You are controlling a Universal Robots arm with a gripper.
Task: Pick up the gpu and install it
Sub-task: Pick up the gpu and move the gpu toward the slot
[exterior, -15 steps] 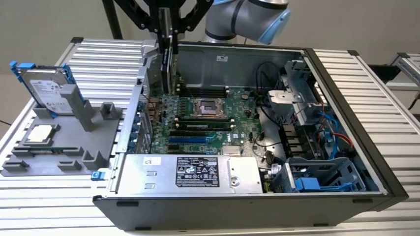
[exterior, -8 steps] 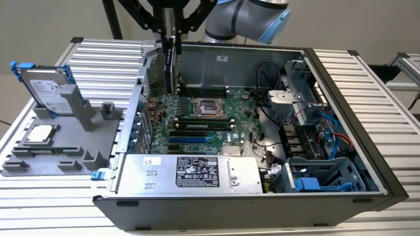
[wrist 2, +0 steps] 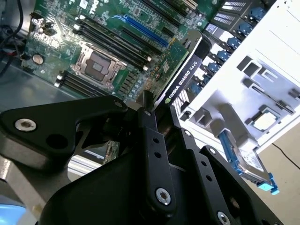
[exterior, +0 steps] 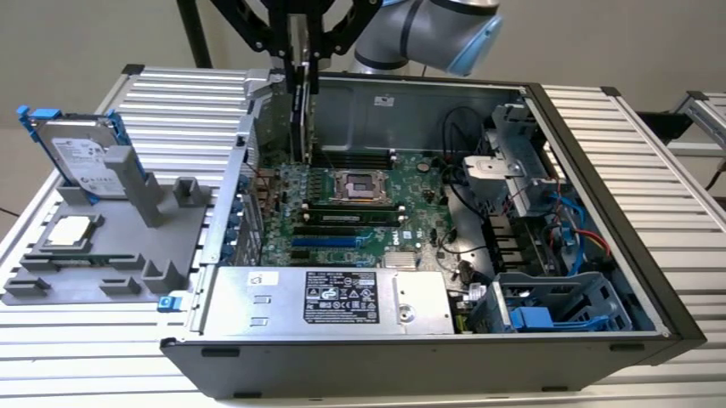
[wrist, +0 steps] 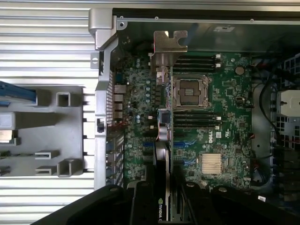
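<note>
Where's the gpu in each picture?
Exterior view: gpu hangs edge-on from the gripper, on the exterior view's left of the socket.
Second wrist view: gpu's black edge pokes past the gripper, beside the socket.
First wrist view: gpu edge-on, beside the socket.
Shared landmark: the socket.

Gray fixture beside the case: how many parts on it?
3: a hard drive standing on edge at the fixture's far end, a square chip lying flat nearer the camera, and a thin memory stick in the holders nearer still. None looks hidden.
</note>
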